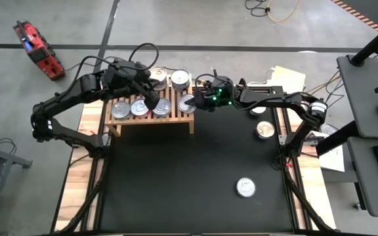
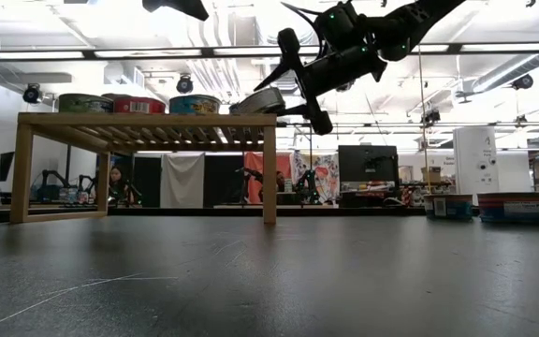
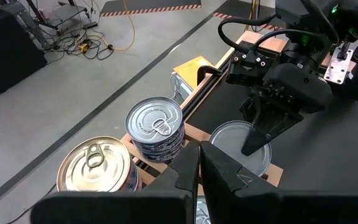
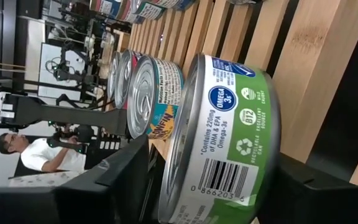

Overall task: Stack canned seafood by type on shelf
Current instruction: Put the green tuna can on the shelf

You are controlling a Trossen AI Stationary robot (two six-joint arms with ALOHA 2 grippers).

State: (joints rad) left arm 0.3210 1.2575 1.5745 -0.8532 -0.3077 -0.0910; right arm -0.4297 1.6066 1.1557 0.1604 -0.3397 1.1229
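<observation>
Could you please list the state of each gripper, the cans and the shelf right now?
Right gripper: open, fingers either side of the green-label can.
Green-label can: tilted at the shelf's right end.
Left gripper: shut, empty, over the shelf.
Shelf: upright, holding cans.
Table cans: flat, unstacked.

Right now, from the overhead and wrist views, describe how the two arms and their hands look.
Both arms are dark, nearly black, built of jointed segments. The left arm trails looping black cables near its wrist. The right arm has a pale band near its elbow, and green lights glow behind the right hand. The left hand has two flat, tapering dark fingers.
</observation>
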